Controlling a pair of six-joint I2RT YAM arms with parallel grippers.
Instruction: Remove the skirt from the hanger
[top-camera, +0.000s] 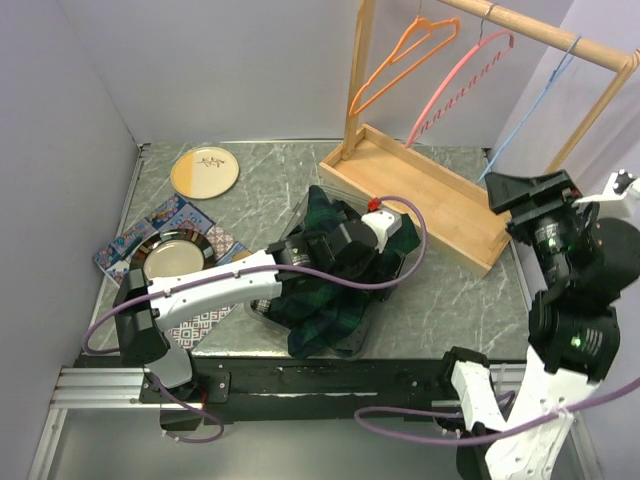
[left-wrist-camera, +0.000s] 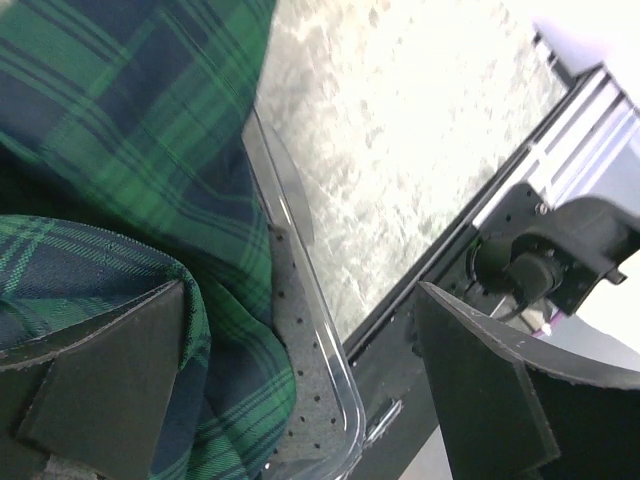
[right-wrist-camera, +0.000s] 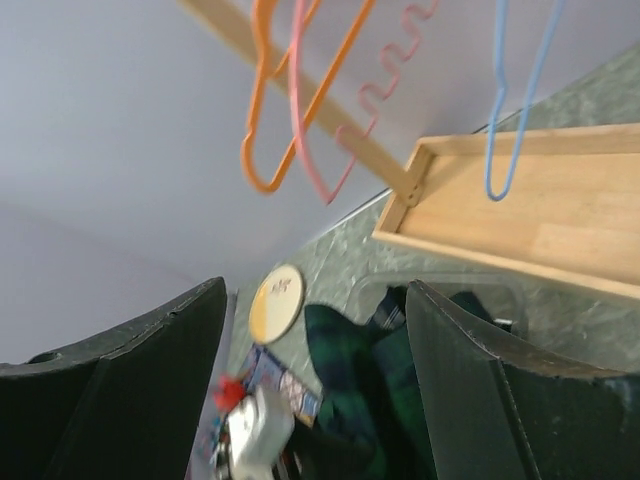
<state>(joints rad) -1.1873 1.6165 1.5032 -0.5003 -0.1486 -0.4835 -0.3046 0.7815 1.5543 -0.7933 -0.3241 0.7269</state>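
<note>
The green and navy plaid skirt (top-camera: 330, 310) lies bunched in a clear plastic bin (top-camera: 408, 262) at the table's middle, off any hanger. My left gripper (top-camera: 345, 250) is low over it. In the left wrist view the left gripper (left-wrist-camera: 302, 290) is open, one finger resting against the skirt (left-wrist-camera: 120, 150) and the bin rim (left-wrist-camera: 300, 270) between the fingers. My right gripper (top-camera: 525, 190) is raised at the right, open and empty (right-wrist-camera: 315, 290). Orange (top-camera: 400, 55), pink (top-camera: 455, 85) and blue (top-camera: 530, 105) hangers hang bare on the rack.
The wooden rack's tray base (top-camera: 430, 190) stands at the back right. A yellow-and-white plate (top-camera: 205, 170) lies at the back left. A dark-rimmed plate (top-camera: 178, 258) sits on a patterned mat (top-camera: 140, 235) at the left.
</note>
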